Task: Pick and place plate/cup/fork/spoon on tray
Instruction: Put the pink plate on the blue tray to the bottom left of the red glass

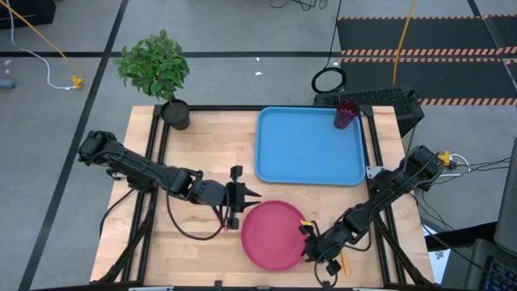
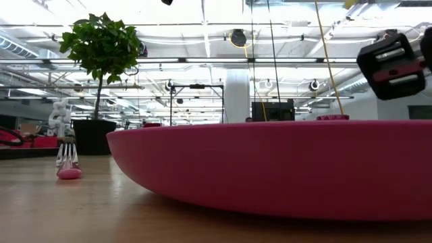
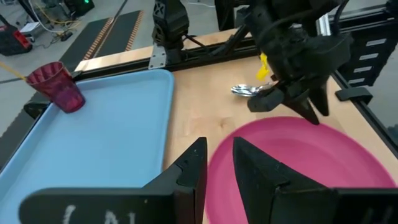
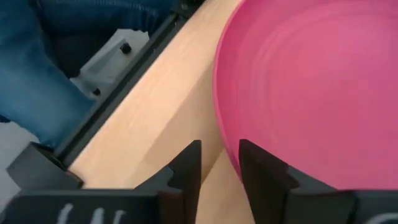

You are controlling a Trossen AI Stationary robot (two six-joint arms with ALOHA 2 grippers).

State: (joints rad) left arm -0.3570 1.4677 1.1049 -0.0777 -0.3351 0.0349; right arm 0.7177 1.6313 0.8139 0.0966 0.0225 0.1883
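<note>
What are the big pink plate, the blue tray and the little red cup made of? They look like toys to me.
The plate looks like plastic: even pink colour, soft matte sheen, faint rings across its face. The tray also seems plastic: uniform light blue, rounded corners, a moulded raised rim. The cup appears to be translucent dark red plastic, since light shows through its wall. None can be confirmed by look alone.
</note>
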